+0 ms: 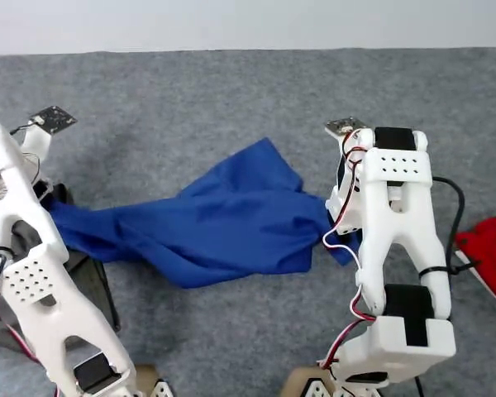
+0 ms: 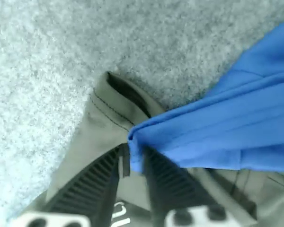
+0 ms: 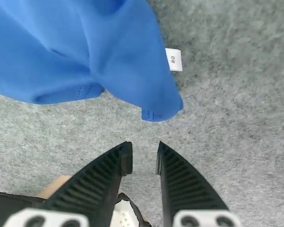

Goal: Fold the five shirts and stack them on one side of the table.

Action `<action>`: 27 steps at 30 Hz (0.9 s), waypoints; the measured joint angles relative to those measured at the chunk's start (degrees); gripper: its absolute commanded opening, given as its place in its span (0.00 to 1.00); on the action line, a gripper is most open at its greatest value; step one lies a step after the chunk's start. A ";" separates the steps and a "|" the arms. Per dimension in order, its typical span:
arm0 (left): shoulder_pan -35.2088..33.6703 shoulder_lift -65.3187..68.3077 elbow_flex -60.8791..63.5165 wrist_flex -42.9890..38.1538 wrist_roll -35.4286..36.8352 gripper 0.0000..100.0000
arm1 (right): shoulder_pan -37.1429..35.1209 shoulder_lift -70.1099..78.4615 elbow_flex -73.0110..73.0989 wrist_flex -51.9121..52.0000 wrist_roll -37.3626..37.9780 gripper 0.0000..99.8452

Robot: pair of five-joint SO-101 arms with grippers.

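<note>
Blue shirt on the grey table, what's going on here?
The left hand is shut on one bunched edge of the crumpled blue fabric shirt, above an olive-grey garment. The right hand is open, empty, just short of the shirt's opposite corner. The shirt lies unfolded on the grey felt table. A red cloth sits at the table's edge.

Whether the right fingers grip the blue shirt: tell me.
No, the right gripper is open and empty, its fingers short of the blue shirt.
</note>
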 measured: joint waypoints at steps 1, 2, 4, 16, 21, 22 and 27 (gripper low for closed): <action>0.00 0.00 0.00 0.00 0.00 0.01 | -0.26 0.00 0.00 0.00 0.00 0.09; 0.00 0.00 0.00 0.00 0.00 0.01 | -0.70 0.00 0.00 0.00 0.00 0.09; 0.00 0.00 0.00 0.00 0.00 0.01 | -1.85 0.00 0.00 0.00 0.00 0.09; 0.00 0.00 0.00 0.00 2.29 0.12 | -7.47 0.00 -2.11 1.58 0.00 0.09; -0.62 0.00 0.00 0.00 2.20 0.23 | -7.38 0.00 -2.11 1.76 0.00 0.09; -0.88 0.00 0.00 0.00 2.20 0.23 | -7.38 0.00 -2.11 1.76 0.00 0.09; -0.79 0.00 0.00 0.00 0.79 0.23 | -7.38 0.00 -2.11 1.76 0.00 0.09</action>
